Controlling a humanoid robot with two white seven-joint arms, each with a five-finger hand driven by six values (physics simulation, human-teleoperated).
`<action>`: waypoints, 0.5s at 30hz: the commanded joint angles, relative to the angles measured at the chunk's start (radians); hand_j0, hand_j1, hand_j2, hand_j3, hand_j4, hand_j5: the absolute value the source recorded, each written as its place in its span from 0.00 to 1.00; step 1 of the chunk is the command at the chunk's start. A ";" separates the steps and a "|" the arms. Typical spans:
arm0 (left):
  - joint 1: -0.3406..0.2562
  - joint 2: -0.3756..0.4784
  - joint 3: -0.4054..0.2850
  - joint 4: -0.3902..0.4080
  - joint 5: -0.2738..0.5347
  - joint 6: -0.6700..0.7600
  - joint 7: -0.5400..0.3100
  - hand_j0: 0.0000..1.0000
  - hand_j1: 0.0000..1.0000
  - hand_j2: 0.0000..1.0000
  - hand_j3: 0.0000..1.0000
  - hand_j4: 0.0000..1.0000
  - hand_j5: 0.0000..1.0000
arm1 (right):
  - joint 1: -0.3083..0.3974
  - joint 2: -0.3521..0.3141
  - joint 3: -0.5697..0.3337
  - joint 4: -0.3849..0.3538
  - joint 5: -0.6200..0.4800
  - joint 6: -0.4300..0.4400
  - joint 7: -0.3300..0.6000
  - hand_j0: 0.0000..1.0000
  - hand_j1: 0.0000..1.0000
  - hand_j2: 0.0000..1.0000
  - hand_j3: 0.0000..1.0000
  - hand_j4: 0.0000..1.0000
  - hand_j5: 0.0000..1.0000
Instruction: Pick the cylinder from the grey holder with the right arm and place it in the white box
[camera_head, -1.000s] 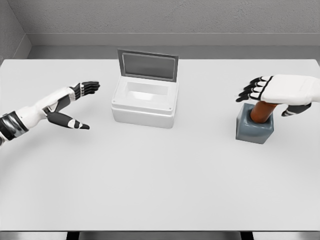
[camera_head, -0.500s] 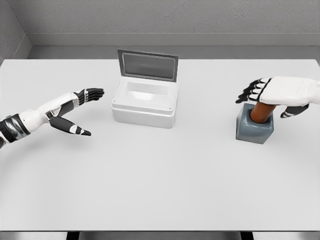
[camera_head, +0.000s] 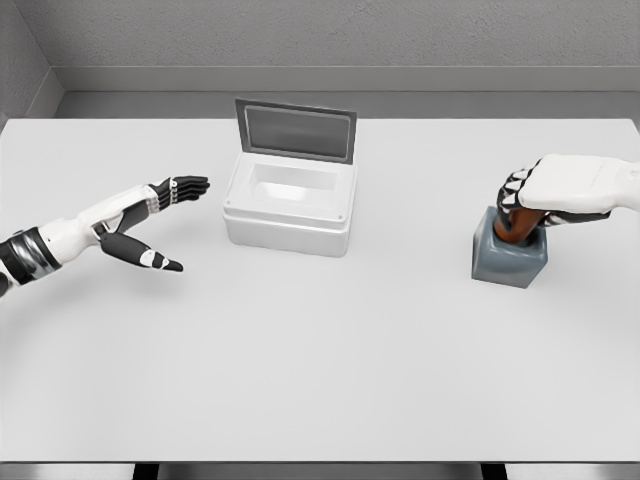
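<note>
Head view: right hand (camera_head: 560, 190) fingers (camera_head: 512, 190) hide most of cylinder (camera_head: 517, 228).

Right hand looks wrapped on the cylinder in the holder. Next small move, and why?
Probably a short straight lift. The right hand has its fingers curled around the brown cylinder, which is seated in the grey block holder. It must clear the socket before travelling left to the open white lidded box. The left hand hovers open, clear of that path.

Bare table (camera_head: 400, 330) lies between grey holder (camera_head: 508, 258) and white box (camera_head: 289, 205).
</note>
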 joint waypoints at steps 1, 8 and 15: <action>0.000 0.000 0.000 -0.001 0.006 0.001 0.000 1.00 1.00 1.00 1.00 1.00 1.00 | 0.002 -0.001 0.000 0.000 -0.004 0.002 0.000 0.24 0.24 0.24 0.24 0.24 0.24; -0.002 0.000 0.000 -0.001 0.005 0.001 0.000 1.00 1.00 1.00 1.00 1.00 1.00 | -0.014 -0.001 -0.019 -0.003 -0.018 0.002 0.000 0.22 0.22 0.22 0.22 0.22 0.22; -0.002 0.000 0.002 0.001 0.005 0.001 0.000 1.00 1.00 1.00 1.00 1.00 1.00 | -0.075 0.088 -0.056 -0.009 -0.034 0.002 0.000 0.22 0.22 0.22 0.22 0.22 0.22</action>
